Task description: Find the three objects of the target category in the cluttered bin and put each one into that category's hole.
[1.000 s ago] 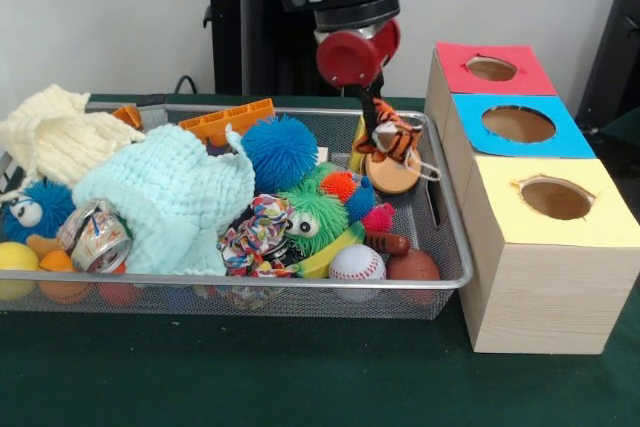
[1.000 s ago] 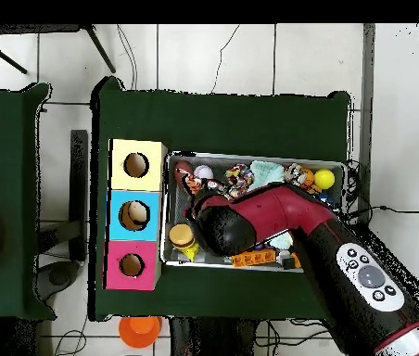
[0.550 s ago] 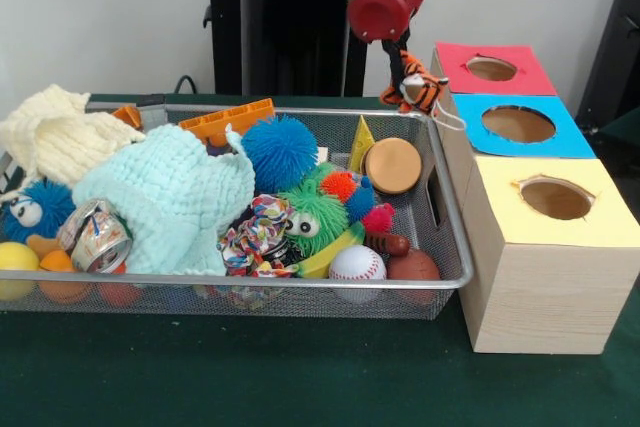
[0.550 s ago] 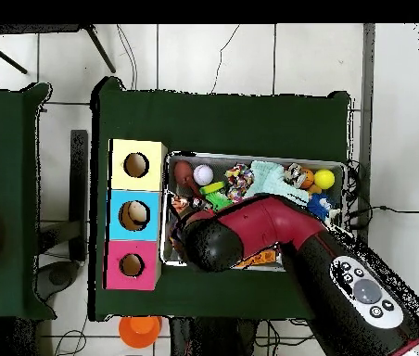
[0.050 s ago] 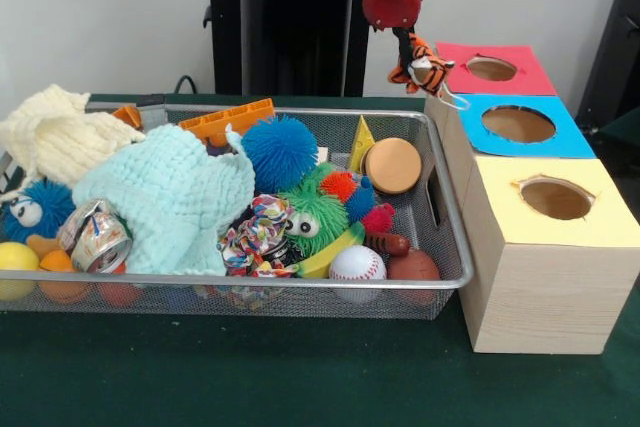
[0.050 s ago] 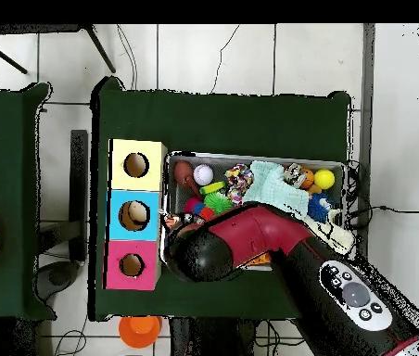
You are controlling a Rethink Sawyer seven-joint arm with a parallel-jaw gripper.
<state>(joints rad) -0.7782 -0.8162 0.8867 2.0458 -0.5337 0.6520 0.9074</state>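
A dark green surface (image 5: 300,377) carries everything. In the overhead view, white floor tiles (image 6: 213,56) surround it, a second green-covered surface (image 6: 5,139) stands at 9 o'clock, an orange round object (image 6: 140,329) lies at 7 o'clock, and cables (image 6: 394,209) trail at 3 o'clock.

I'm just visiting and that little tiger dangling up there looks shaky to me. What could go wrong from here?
The gripper holds the tiger toy around its middle, but it could still slip free, landing back in the wire bin or on the table. It also hangs beside the box's edge, not yet over the red hole, the blue hole or the yellow one, so it might catch there.
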